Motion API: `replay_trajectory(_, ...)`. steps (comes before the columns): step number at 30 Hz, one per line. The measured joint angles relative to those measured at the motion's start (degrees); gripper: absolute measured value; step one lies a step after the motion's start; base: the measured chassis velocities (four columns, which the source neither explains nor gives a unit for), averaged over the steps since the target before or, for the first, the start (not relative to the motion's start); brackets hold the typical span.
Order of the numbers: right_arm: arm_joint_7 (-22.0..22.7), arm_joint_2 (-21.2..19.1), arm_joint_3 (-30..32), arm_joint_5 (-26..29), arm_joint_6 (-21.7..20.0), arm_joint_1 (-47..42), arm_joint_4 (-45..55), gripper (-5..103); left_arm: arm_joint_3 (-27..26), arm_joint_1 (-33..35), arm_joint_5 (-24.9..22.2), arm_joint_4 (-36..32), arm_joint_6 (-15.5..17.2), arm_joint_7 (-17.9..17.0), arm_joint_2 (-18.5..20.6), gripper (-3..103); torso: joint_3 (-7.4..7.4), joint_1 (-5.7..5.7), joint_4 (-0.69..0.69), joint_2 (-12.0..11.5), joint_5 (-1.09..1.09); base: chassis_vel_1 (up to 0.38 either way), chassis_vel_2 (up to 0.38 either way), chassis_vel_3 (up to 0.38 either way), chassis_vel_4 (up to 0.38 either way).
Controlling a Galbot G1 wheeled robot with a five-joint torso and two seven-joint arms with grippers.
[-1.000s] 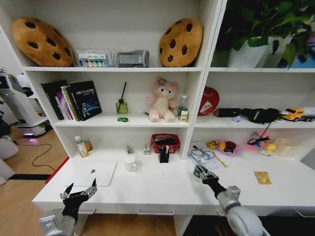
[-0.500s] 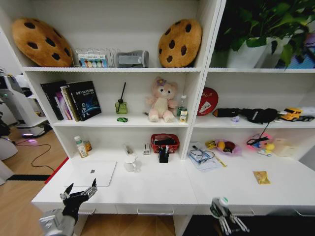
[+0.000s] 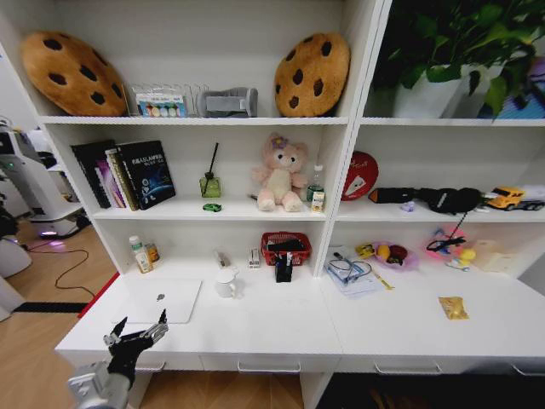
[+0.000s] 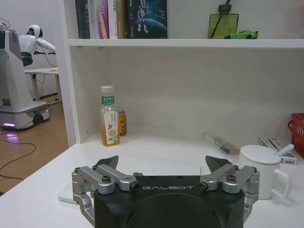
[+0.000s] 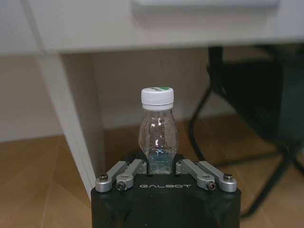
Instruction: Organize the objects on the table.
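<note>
A small clear bottle (image 5: 156, 130) is standing upright in the right gripper (image 5: 159, 167), jaws pinching its base, below the desk (image 3: 281, 328) edge. The left gripper (image 3: 136, 334) is hovering spread near the laptop (image 3: 159, 299).

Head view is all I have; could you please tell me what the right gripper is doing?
Observer: The right gripper has its jaws shut on a small clear bottle, held upright.
Operator: Thank you. Where is it relative to the desk?
Observer: Below the desk top, out in front, above the wooden floor.
Operator: And the left gripper, its jaws?
Observer: Open, low over the desk, facing the closed laptop.
</note>
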Motion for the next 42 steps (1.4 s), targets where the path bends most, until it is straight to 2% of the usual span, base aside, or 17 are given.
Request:
replay_trajectory(2,-0.22,0.47,1.08,0.41,-1.32,5.77,-6.88,21,0.0,0.0,0.0,0.0,0.0,-0.02,0.0,100,0.0,0.0,-0.01,0.0,0.03,0.0,0.0,0.0,0.0)
replay_trajectory(5,-1.14,0.61,2.4,-2.8,0.3,13.0,-17.04,21,0.0,0.0,0.0,0.0,0.0,-0.01,0.0,100,0.0,0.0,-0.02,0.0,-0.02,0.0,0.0,0.0,0.0)
replay_trajectory(6,-1.14,0.61,2.4,-2.8,0.3,13.0,-17.04,21,0.0,0.0,0.0,0.0,0.0,-0.01,0.0,100,0.0,0.0,-0.02,0.0,-0.02,0.0,0.0,0.0,0.0)
replay_trajectory(11,-4.35,0.88,2.28,-3.32,7.59,24.75,-31.02,21,0.0,0.0,0.0,0.0,0.0,0.0,0.0,100,0.0,0.02,0.03,0.0,0.0,0.0,0.0,0.0,0.0)
replay_trajectory(14,-5.57,1.66,2.0,-3.97,9.87,28.0,-35.41,21,0.0,0.0,0.0,0.0,0.0,0.0,0.0,100,0.01,0.02,-0.02,0.0,0.01,0.0,0.0,0.0,0.0)
replay_trajectory(17,-5.86,2.3,1.95,-7.87,11.78,29.98,-38.34,20,0.0,0.0,0.0,0.0,0.0,0.01,0.0,100,0.0,0.01,-0.02,0.0,0.01,0.0,0.0,0.0,0.0)
replay_trajectory(20,-5.93,2.7,2.05,-12.17,14.36,31.94,-41.89,31,0.0,0.0,0.0,0.0,0.0,0.01,0.0,100,0.0,0.02,-0.02,0.0,0.01,0.0,0.0,0.0,0.0)
replay_trajectory(22,-5.92,2.74,2.03,-13.32,15.43,32.71,-43.14,31,0.0,0.0,0.0,0.0,0.0,0.01,0.0,100,0.0,0.02,-0.02,0.0,0.0,0.0,0.0,0.0,0.0)
replay_trajectory(23,-5.89,2.81,2.01,-14.66,16.28,33.38,-44.21,41,0.0,0.0,0.0,0.0,0.0,0.01,0.0,100,0.0,0.01,-0.01,0.0,0.0,0.0,0.0,0.0,0.0)
replay_trajectory(26,-5.71,2.99,1.98,-16.28,16.5,33.72,-44.74,47,0.0,0.0,0.0,0.0,0.0,0.01,0.0,100,0.0,0.02,-0.01,0.0,0.0,0.0,0.0,0.0,0.0)
replay_trajectory(28,-4.95,3.07,1.95,-16.69,16.48,33.61,-44.74,57,0.0,0.0,0.0,0.0,0.0,0.01,0.0,100,0.0,0.01,-0.01,0.0,-0.01,0.0,0.0,0.0,0.0)
replay_trajectory(29,-4.95,3.07,1.95,-16.69,16.48,33.61,-44.74,57,0.0,0.0,0.0,0.0,0.0,0.01,0.0,100,0.0,0.01,-0.01,0.0,-0.01,0.0,0.0,0.0,0.0)
replay_trajectory(34,-4.66,3.07,1.7,-17.11,16.61,31.4,-42.71,79,0.0,0.0,0.0,0.0,0.0,0.01,0.0,100,0.0,0.01,-0.01,0.0,0.01,0.0,0.0,0.0,0.0)
replay_trajectory(36,-4.5,3.05,1.66,-17.12,16.56,29.43,-39.78,84,0.0,0.0,0.0,0.0,0.0,0.01,0.0,100,0.0,0.01,0.0,0.0,0.01,0.0,0.0,0.0,0.0)
replay_trajectory(39,-2.52,2.79,1.54,-19.62,16.45,21.11,-27.19,98,0.0,0.0,0.0,0.0,0.0,0.01,0.0,100,-0.01,0.01,0.0,0.0,0.02,0.0,0.0,0.0,0.0)
replay_trajectory(40,-2.52,2.79,1.54,-19.62,16.45,21.11,-27.19,98,0.0,0.0,0.0,0.0,0.0,0.01,0.0,100,-0.01,0.01,0.0,0.0,0.02,0.0,0.0,0.0,0.0)
replay_trajectory(42,0.3,2.61,2.68,-24.07,16.56,14.76,-18.12,100,-0.01,0.0,0.0,0.0,0.0,0.0,0.0,100,-0.01,0.0,-0.04,0.01,0.02,0.0,0.0,0.0,0.0)
